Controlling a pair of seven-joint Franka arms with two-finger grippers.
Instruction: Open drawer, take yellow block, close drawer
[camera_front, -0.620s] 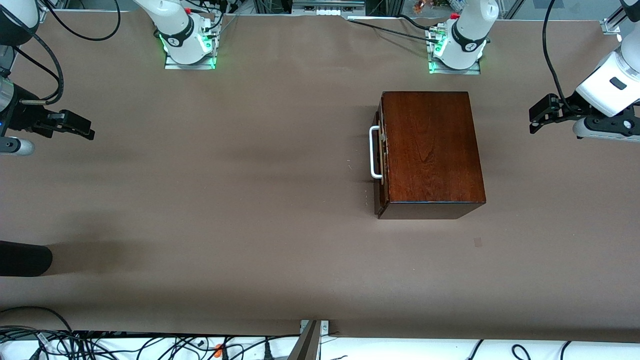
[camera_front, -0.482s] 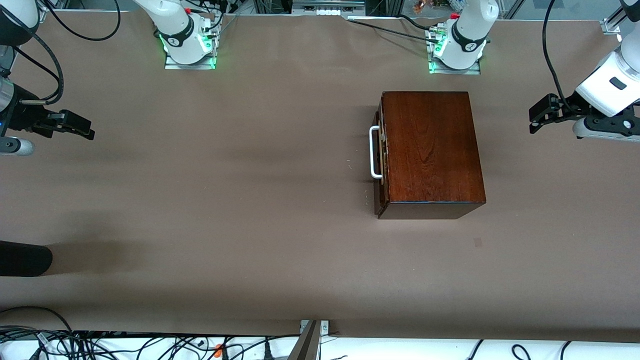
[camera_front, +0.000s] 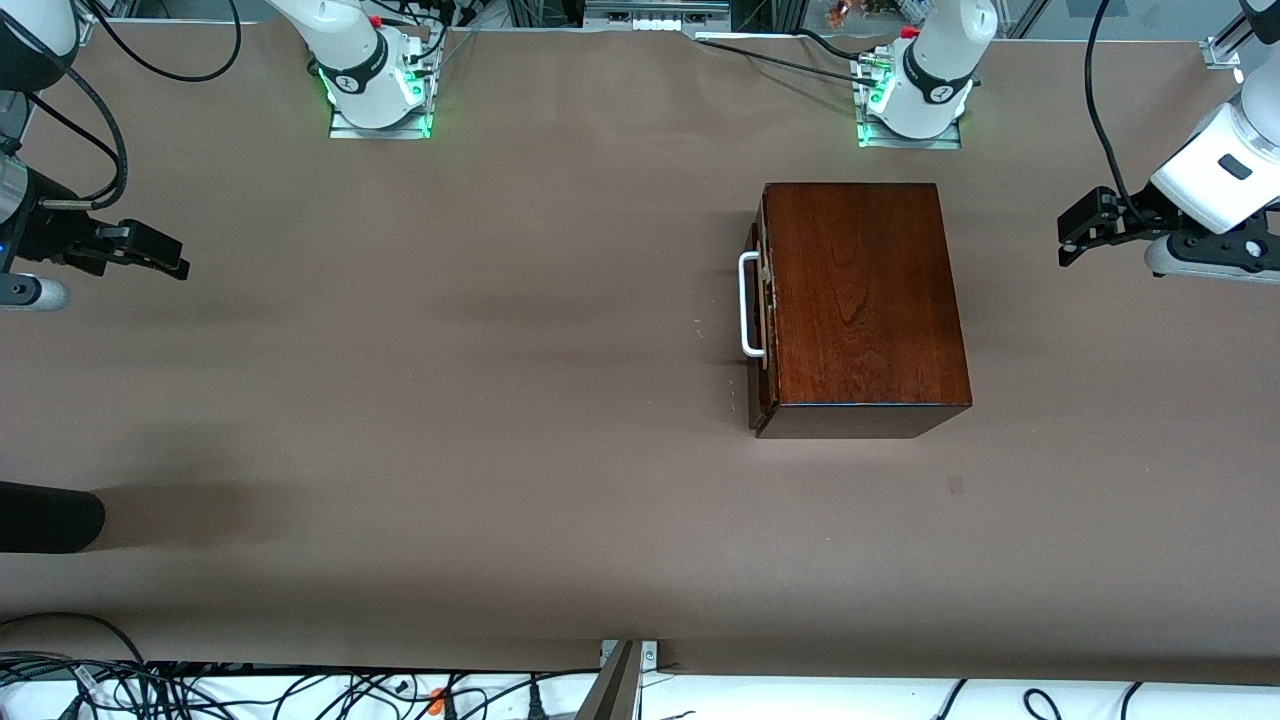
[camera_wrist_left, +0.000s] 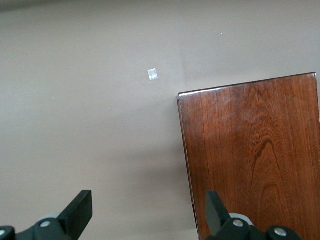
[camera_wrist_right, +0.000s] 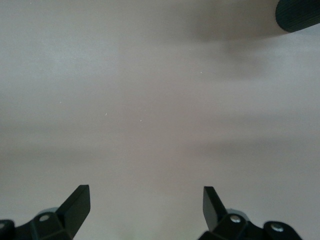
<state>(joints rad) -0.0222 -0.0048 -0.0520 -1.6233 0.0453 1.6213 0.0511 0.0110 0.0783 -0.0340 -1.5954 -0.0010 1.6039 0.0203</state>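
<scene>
The mahogany-coloured box (camera_front: 860, 300) stands toward the left arm's end of the table; its top also fills part of the left wrist view (camera_wrist_left: 255, 150). Its drawer (camera_front: 764, 330) is pushed in, and the white bar handle (camera_front: 746, 305) faces the right arm's end. The yellow block is hidden. My left gripper (camera_front: 1066, 243) hangs open and empty beside the box, away from the handle; the left wrist view shows it (camera_wrist_left: 148, 205) over bare table by the box's edge. My right gripper (camera_front: 180, 262) waits open and empty at the right arm's end, over bare table (camera_wrist_right: 145, 202).
A black rounded object (camera_front: 45, 517) juts in at the right arm's end, nearer the front camera than the right gripper, and shows in the right wrist view too (camera_wrist_right: 300, 14). A small pale mark (camera_front: 956, 485) lies on the brown table nearer the camera than the box.
</scene>
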